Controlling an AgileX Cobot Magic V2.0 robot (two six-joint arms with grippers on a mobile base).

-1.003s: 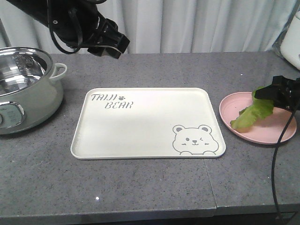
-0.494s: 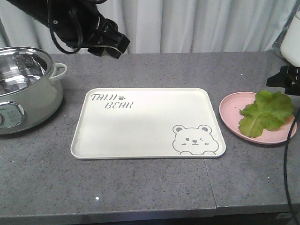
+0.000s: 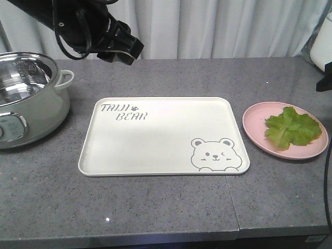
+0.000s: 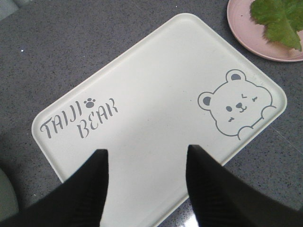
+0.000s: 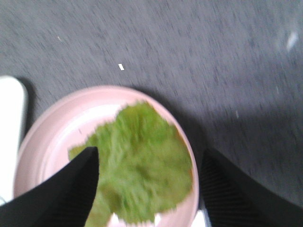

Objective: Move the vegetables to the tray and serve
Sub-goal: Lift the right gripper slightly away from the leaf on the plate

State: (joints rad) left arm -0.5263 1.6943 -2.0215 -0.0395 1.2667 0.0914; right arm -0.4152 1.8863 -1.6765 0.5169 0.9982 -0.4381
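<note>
The vegetables, one crinkly green lettuce leaf [image 3: 291,128], lie flat on the round pink plate [image 3: 254,129] to the right of the tray [image 3: 161,140]. The cream tray with its bear drawing holds nothing. My right gripper [image 5: 150,152] hovers open above the leaf [image 5: 142,137] and the plate [image 5: 47,137], apart from both; in the front view only a dark tip [image 3: 324,83] shows at the right edge. My left gripper [image 4: 147,151] is open over the tray [image 4: 156,85], high at the back left [image 3: 127,49]. The left wrist view catches the leaf [image 4: 279,19] at its top right.
A pale green electric pot [image 3: 26,98] with a steel bowl stands at the left, close to the tray. A white appliance [image 3: 321,46] sits at the back right corner. The right arm's black cable [image 3: 328,181] hangs along the right edge. A curtain closes the back.
The right gripper held the leaf lifted off the plate, then let it go; the leaf now lies flat. The gripper has drawn back up and to the right. The left arm stayed still.
</note>
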